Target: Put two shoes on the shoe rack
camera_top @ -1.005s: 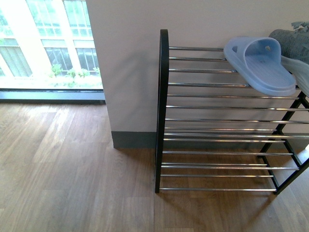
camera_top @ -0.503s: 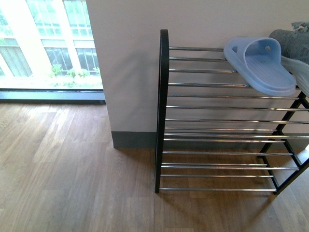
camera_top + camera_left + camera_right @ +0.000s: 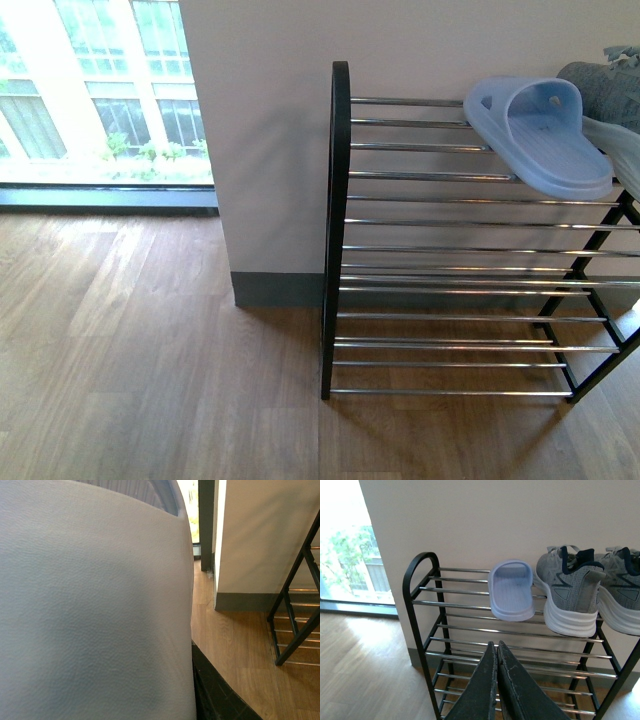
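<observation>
Shoe rack (image 3: 440, 250) stands against the pale wall (image 3: 270, 140) on wood flooring (image 3: 130, 370), black frame with tiers of silver bars. Top tier in the right wrist view holds, side by side, a light blue slide slipper (image 3: 511, 591), then the two grey knit sneakers (image 3: 570, 592) and (image 3: 622, 592), heels toward the camera, white soles resting on the bars, navy lining showing. The nearer sneaker sits just beside the slipper; the second is partly cut off at the frame edge. Front view catches only the slipper (image 3: 540, 135) and a sliver of grey shoe (image 3: 610, 90) at the right edge. Right gripper (image 3: 497, 680) hangs in front of the rack's lower tiers, dark fingers pressed together, nothing between them. Left wrist view is mostly filled by a pale blue textured surface (image 3: 95, 610), very close; the left gripper's jaws are closed. Bright window (image 3: 100, 90) to the left.
</observation>
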`<state>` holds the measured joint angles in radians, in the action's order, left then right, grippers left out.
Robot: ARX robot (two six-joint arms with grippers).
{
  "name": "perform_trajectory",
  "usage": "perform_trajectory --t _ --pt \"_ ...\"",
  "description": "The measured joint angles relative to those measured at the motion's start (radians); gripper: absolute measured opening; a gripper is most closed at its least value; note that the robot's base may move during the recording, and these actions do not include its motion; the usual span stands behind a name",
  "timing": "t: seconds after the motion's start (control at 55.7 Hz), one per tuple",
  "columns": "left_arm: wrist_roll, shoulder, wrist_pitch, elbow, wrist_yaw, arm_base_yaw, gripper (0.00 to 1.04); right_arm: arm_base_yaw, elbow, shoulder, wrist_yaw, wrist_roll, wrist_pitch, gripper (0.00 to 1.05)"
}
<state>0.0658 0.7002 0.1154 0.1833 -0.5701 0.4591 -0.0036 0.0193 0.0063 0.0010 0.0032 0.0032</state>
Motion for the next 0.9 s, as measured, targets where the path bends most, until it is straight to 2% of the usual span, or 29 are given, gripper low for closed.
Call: perform_trajectory --t 0.054,0.215,0.359,0.467,0.898 --pt "0.000 0.000 0.000 0.000 0.000 0.000 0.02 0.000 0.000 0.000 0.000 0.000 0.000 0.09" --pt "0.000 0.000 0.000 0.000 0.000 0.000 0.02 0.000 0.000 0.000 0.000 0.000 0.000 0.47" --pt "0.000 0.000 0.000 0.000 -0.006 0.000 0.02 0.000 0.000 -0.001 -0.004 0.000 0.000 0.71" --pt "0.000 0.000 0.000 0.000 -0.003 0.000 0.02 0.000 0.000 -0.001 -0.003 0.000 0.000 0.96" --pt "0.000 0.000 0.000 0.000 0.002 0.003 0.02 0.003 0.000 -0.002 0.003 0.000 -0.002 0.96"
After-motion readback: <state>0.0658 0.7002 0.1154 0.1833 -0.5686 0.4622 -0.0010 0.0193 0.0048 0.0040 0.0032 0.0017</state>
